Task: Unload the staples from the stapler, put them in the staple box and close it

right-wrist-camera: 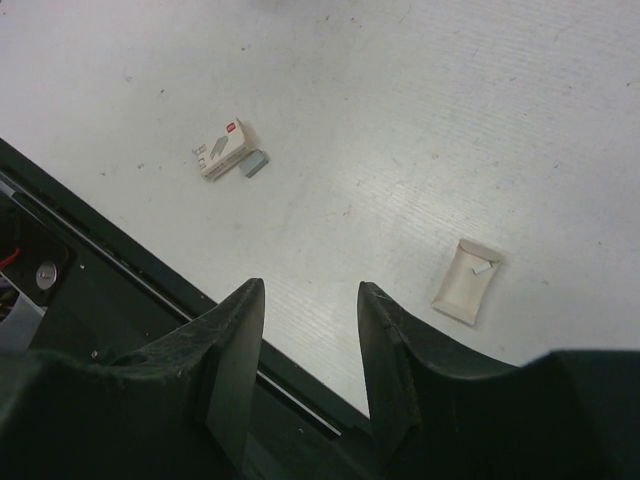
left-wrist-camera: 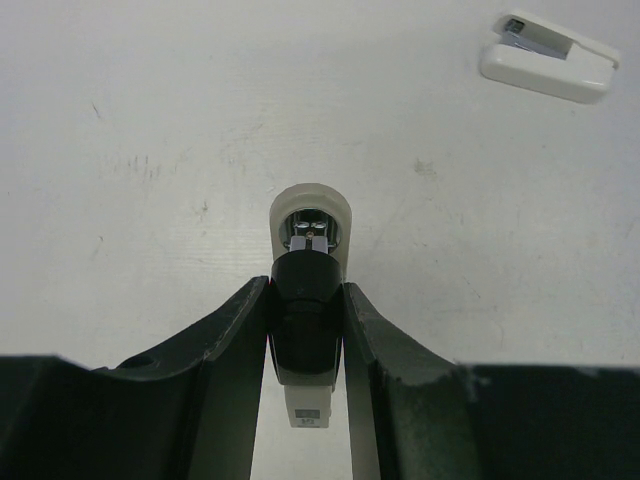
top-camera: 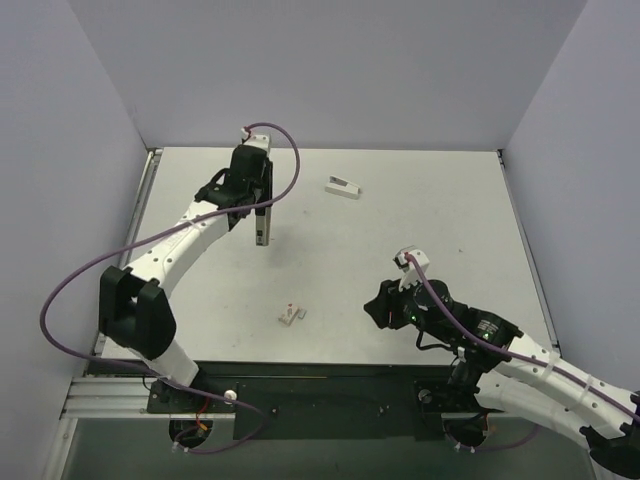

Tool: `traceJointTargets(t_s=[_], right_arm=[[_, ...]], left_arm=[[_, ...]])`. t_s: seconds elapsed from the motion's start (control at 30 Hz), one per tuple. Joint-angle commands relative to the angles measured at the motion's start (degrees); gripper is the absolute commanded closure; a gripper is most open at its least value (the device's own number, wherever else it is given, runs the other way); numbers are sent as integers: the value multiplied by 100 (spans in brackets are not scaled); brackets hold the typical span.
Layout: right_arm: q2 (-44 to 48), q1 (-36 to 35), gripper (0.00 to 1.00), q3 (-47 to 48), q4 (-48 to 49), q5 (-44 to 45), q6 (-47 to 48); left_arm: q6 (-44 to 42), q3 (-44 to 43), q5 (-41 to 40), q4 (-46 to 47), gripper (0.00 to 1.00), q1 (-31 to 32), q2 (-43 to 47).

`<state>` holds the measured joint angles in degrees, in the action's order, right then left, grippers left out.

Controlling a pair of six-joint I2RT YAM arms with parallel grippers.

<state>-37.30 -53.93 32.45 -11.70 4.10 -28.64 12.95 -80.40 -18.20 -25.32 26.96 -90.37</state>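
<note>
My left gripper (top-camera: 258, 205) is shut on a black and white stapler (top-camera: 262, 228) and holds it upright above the table's back left. In the left wrist view the stapler (left-wrist-camera: 311, 225) sits between my fingers (left-wrist-camera: 240, 330), its white rounded end with metal inside pointing up towards the camera. A small white staple box (top-camera: 291, 314) lies near the front middle. In the right wrist view the box (right-wrist-camera: 220, 150) has a grey strip of staples (right-wrist-camera: 255, 163) beside it. My right gripper (right-wrist-camera: 308, 300) is open and empty above the table's front edge, right of the box.
A white wedge-shaped piece (top-camera: 343, 187) with a metal insert lies at the back middle; it also shows in the left wrist view (left-wrist-camera: 548, 60). A small beige card (right-wrist-camera: 468, 282) with a tiny grey bit on it lies near my right gripper. Grey walls enclose the table.
</note>
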Motion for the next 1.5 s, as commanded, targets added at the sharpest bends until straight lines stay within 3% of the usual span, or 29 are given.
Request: traceJointTargets(t_s=[0.0,0.5,0.67,0.87,1.3,1.47], right_arm=[[-137,23,62,-80,414,-225,-141],[-401,41,62,-274,626,-480,-98],[-331,49,62,-335,608,-427,-98],[-471,67,60,-327,590,-427,-80],[-822,85,55,-195,626,-243,-45],[-998,93,49,182,380,-261,43]], left_arm=[[199,-915,369,28,100,-402,-577],[6,-2699,501,-473,100,-1325,-2810],[-258,-3612,299,-895,100,-1386,-3644],[-390,-4088,361,-913,100,-1510,-4234],[-425,-4176,308,-799,38,-1624,-4560],[-258,-4028,571,-782,29,-1624,-4042]])
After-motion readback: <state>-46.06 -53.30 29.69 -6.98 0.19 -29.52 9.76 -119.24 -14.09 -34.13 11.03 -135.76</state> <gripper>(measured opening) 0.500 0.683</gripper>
